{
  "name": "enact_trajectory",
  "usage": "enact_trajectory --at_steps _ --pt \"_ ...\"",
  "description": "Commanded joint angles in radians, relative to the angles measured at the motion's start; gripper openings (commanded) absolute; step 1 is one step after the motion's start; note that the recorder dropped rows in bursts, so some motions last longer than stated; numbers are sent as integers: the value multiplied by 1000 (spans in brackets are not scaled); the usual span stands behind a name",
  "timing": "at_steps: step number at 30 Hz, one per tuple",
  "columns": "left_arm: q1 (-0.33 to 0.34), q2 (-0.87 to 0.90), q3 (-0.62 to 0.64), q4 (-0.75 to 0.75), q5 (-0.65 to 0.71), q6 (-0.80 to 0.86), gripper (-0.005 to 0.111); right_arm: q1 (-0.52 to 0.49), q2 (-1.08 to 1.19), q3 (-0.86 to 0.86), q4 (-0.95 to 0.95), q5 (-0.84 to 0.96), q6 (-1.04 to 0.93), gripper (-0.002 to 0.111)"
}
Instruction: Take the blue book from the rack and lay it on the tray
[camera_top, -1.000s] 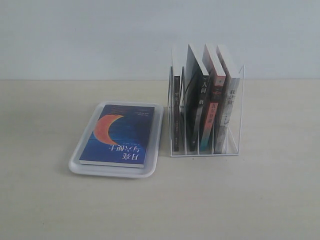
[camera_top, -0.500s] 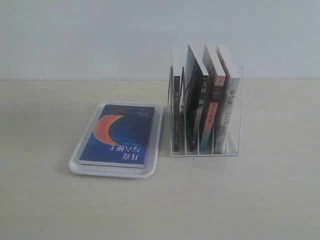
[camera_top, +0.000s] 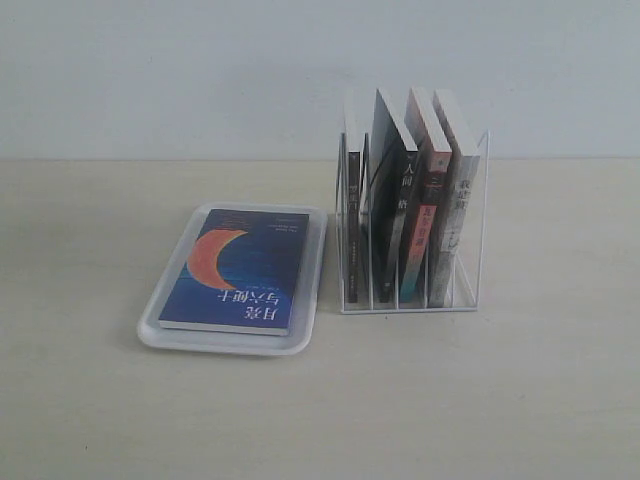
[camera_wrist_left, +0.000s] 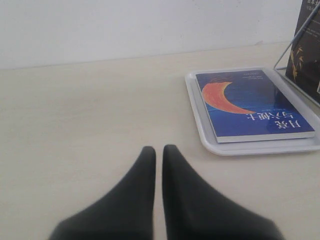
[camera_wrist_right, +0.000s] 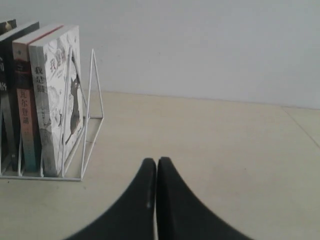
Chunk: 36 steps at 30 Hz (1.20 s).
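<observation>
Neatly, the blue book (camera_top: 237, 268) lies flat in the tray (camera_top: 308, 282) beside the rack (camera_top: 410, 309), left fingers (camera_wrist_left: 144, 172) and right fingers (camera_wrist_right: 168, 181) pressed together, empty.

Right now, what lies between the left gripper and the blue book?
In the left wrist view, only bare table and the tray's rim separate the left gripper from the blue book.
</observation>
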Motion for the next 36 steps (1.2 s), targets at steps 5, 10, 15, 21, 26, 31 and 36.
enact_trajectory --at_steps 5,10,15,21,26,31,36 --pt "0 -3 -3 1 -15 -7 5 2 -73 16 -16 68 55 0" --pt "0 -3 -3 1 -15 -7 5 2 -73 16 -42 134 160 0" --pt "0 -3 -3 1 -15 -7 5 2 -73 16 -51 181 171 0" --pt "0 -3 -3 1 -15 -7 5 2 -73 16 -51 184 171 0" --pt "0 -3 -3 1 -15 -7 5 2 -73 16 -51 186 163 0" --pt "0 -3 -3 1 -15 -7 5 2 -73 16 -51 186 165 0" --pt "0 -3 -3 1 -15 -7 5 2 -73 16 -51 186 171 0"
